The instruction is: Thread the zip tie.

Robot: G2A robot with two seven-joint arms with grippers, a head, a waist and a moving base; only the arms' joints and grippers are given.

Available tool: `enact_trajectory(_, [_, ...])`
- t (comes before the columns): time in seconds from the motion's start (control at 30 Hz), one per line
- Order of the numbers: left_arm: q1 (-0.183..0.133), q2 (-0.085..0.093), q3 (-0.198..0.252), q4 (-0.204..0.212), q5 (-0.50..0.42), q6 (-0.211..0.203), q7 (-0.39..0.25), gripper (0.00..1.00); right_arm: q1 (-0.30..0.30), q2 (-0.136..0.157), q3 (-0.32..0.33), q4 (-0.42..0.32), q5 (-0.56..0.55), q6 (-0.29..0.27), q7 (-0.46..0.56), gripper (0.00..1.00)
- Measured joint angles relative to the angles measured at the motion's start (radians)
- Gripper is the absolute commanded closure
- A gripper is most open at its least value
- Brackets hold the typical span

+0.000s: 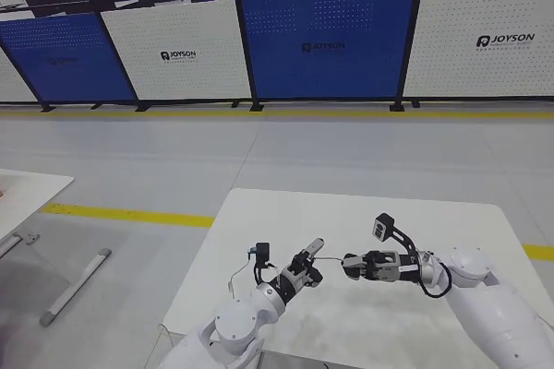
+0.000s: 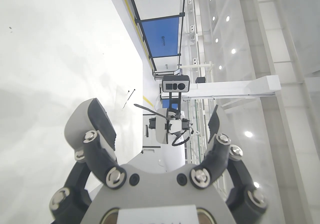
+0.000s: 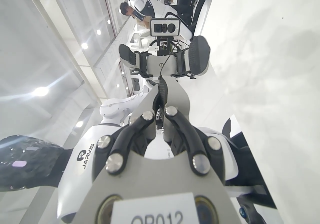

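Right tool (image 3: 159, 88) pinches the zip tie (image 3: 163, 85) — its tail pointing toward the wide-open left tool (image 2: 160, 120).

part of the zip tie (image 3: 163, 83) disappears inside the clamped right gripper (image 3: 161, 92); seen from above it is a hair-thin line, its head and tip too small to tell.

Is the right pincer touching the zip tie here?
Touching. The right wrist view shows the right pincer clamped shut on the zip tie, whose black strap sticks out past its tips.
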Motion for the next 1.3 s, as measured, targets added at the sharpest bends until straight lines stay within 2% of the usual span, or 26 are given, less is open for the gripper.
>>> enact_trajectory(0.23, [-0.003, -0.001, 0.005, -0.001, 0.001, 0.002, -0.006, 0.00, -0.001, 0.000, 0.001, -0.001, 0.000, 0.000, 0.000, 1.00])
enact_trajectory(0.33, [-0.015, -0.006, 0.018, -0.007, -0.009, 0.019, -0.001, 0.00, -0.001, 0.000, 0.001, -0.001, 0.000, 0.000, 0.000, 1.00])
enact_trajectory(0.47, [-0.044, -0.017, 0.034, 0.007, -0.058, 0.039, 0.027, 0.00, -0.001, 0.000, 0.001, -0.001, 0.000, 0.000, 0.000, 1.00])
enact_trajectory(0.67, [-0.043, -0.017, 0.033, 0.007, -0.056, 0.038, 0.027, 0.00, -0.001, 0.000, 0.001, -0.001, 0.000, 0.000, 0.000, 1.00])
enact_trajectory(0.73, [-0.042, -0.017, 0.035, 0.006, -0.051, 0.030, 0.025, 0.00, -0.001, 0.000, 0.001, -0.001, 0.000, 0.000, 0.000, 1.00])
enact_trajectory(0.87, [-0.023, -0.022, 0.028, -0.012, -0.066, -0.057, 0.048, 0.00, -0.001, 0.000, 0.001, -0.001, 0.000, 0.000, 0.000, 1.00])
enact_trajectory(0.93, [-0.017, -0.023, 0.030, -0.013, -0.063, -0.078, 0.055, 0.00, -0.001, 0.000, 0.001, -0.001, 0.000, 0.000, 0.000, 1.00])
enact_trajectory(1.13, [-0.017, -0.023, 0.031, -0.013, -0.062, -0.076, 0.054, 0.00, -0.001, 0.000, 0.001, -0.001, 0.000, 0.000, 0.000, 1.00])
enact_trajectory(1.3, [-0.027, -0.023, 0.049, 0.006, -0.011, -0.056, 0.027, 0.00, -0.001, 0.000, 0.001, -0.001, 0.000, 0.000, 0.000, 1.00])
